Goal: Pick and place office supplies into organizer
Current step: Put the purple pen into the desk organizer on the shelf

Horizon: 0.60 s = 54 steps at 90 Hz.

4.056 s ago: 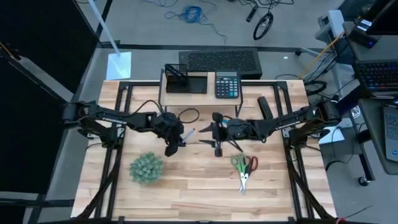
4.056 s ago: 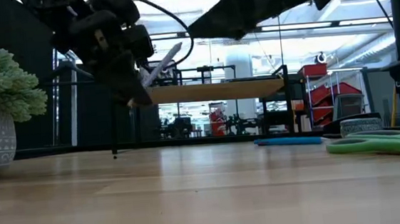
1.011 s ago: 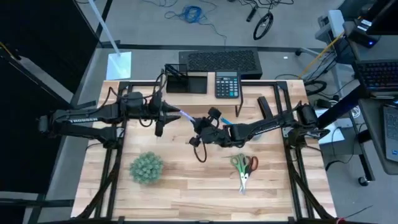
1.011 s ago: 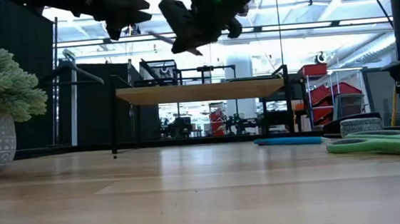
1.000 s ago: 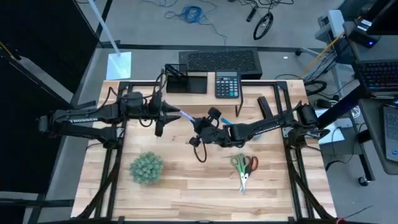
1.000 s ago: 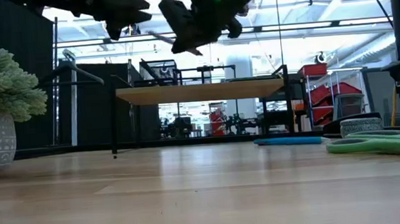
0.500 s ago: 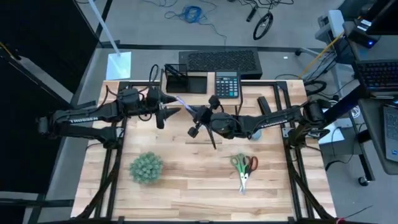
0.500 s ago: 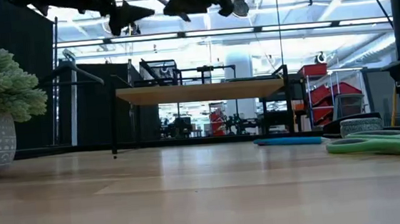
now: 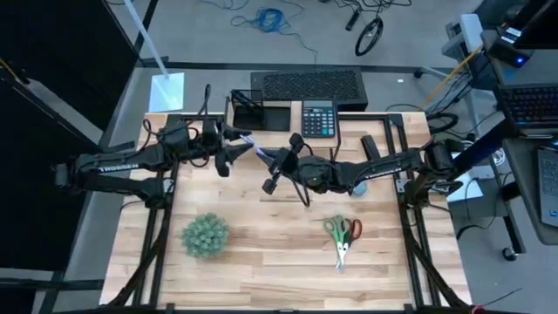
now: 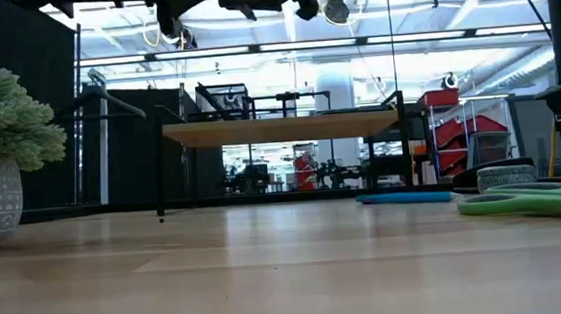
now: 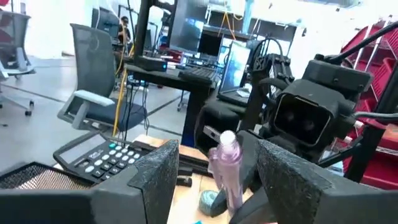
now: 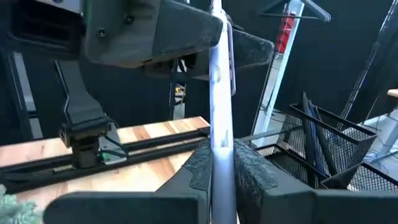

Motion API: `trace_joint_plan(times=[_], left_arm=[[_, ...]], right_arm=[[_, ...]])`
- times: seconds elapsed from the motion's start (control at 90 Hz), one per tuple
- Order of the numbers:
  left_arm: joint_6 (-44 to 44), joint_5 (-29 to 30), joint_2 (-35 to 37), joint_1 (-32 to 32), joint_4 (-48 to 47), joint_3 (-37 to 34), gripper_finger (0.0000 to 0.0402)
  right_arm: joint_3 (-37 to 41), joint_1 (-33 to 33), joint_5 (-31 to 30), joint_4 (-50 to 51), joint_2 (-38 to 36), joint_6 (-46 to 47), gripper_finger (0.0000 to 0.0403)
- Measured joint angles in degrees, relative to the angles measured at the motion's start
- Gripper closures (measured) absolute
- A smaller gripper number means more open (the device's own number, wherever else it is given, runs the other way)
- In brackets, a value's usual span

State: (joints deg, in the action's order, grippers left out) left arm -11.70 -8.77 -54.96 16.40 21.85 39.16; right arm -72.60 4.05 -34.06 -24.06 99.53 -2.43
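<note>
Obstacles and clearance, high view. You have bare wooden table [image 9: 261,253] between the plant [image 9: 206,235] and the scissors [image 9: 342,234]. Toward the organizer [image 9: 259,111], your way is crowded: left gripper [image 9: 237,144] and right gripper [image 9: 267,157] meet nose to nose over the riser shelf [image 9: 261,131], calculator [image 9: 318,119] just beside.
</note>
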Motion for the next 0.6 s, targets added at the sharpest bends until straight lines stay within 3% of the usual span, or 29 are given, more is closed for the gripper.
trace_joint_plan(times=[0.311, 0.6], left_arm=[[0.34, -0.43, 0.0, -0.04, 0.24, 0.0, 0.0214], [1.71, -0.64, 0.0, -0.04, 0.54, 0.0, 0.0333]], right_arm=[[0.0, 0.0, 1.26, -0.19, 0.0, 0.21, 0.0386], [0.0, -0.04, 1.22, -0.07, 0.0, 0.21, 0.0372]])
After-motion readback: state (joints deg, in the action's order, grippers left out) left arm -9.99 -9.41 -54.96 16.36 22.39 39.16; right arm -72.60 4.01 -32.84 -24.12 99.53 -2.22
